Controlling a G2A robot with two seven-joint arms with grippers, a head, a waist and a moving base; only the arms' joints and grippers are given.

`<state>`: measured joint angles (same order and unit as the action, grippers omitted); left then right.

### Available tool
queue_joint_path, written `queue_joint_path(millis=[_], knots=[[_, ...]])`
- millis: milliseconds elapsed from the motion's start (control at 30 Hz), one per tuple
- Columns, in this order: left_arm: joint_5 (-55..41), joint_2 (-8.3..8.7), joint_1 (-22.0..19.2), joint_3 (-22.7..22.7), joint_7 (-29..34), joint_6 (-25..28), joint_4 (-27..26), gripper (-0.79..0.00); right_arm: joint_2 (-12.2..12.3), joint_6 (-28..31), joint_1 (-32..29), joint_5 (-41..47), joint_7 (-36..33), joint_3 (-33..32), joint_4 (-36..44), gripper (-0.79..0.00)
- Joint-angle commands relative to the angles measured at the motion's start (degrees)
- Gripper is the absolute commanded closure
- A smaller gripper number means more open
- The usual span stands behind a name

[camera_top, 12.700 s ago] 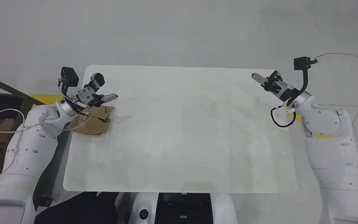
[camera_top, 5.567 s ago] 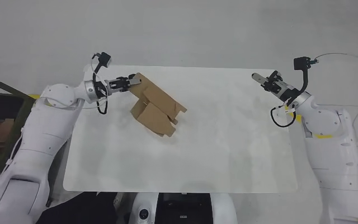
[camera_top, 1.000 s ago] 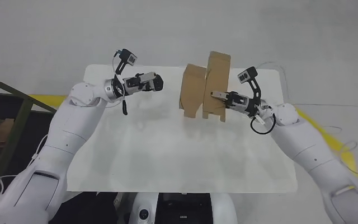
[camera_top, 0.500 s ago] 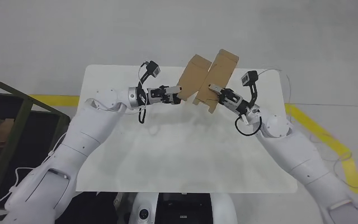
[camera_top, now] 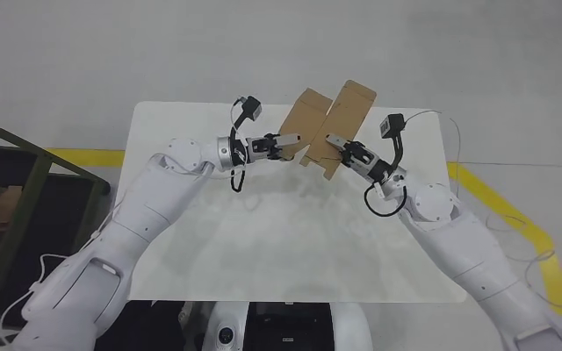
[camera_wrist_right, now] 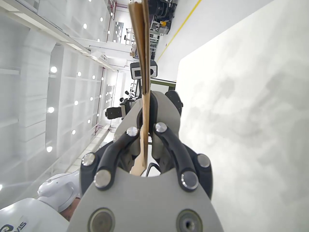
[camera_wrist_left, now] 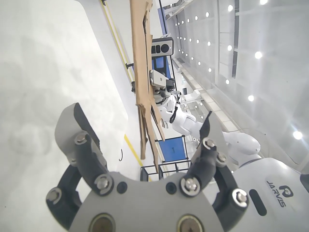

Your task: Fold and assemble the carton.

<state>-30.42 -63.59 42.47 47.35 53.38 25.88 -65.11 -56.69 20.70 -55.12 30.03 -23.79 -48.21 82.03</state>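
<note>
The light, bendy cardboard carton (camera_top: 329,118) hangs over the counter's (camera_top: 219,246) far side, pinched tight in the right gripper's (camera_top: 335,140) fingers, while the left gripper's (camera_top: 292,139) fingers gape open around its near panel edge, probably the firmest hold.

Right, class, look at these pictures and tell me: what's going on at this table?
A two-armed robot is handling a flattened brown carton. The right gripper is shut on one edge of it and holds it up over the far side of the white table. The left gripper is at the carton's opposite side with its fingers open and not gripping it. The carton is not yet folded into a box.
</note>
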Motion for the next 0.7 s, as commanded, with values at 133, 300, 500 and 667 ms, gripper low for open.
queue_joint_path(millis=[133,300,500,667], knots=[[0.1,-0.55,-0.3,0.3,0.3,0.5,0.4,-0.068,-0.6,-0.2,-0.6,-0.2,0.3,-1.1,-0.2,0.000],[0.0,-0.95,-0.4,0.6,0.7,0.2,0.8,0.000,-1.0,-0.2,-0.8,-0.5,-0.4,-2.0,-0.5,0.000],[-0.4,-1.54,-0.9,0.8,1.4,-0.2,1.1,0.000,-1.5,0.1,-1.4,-0.7,-1.0,-3.2,-0.8,-0.203],[-3.0,-1.95,-1.6,1.5,4.2,-0.3,2.0,0.000,-1.7,0.1,-2.0,-0.5,-2.2,-4.5,-1.2,-0.785]])
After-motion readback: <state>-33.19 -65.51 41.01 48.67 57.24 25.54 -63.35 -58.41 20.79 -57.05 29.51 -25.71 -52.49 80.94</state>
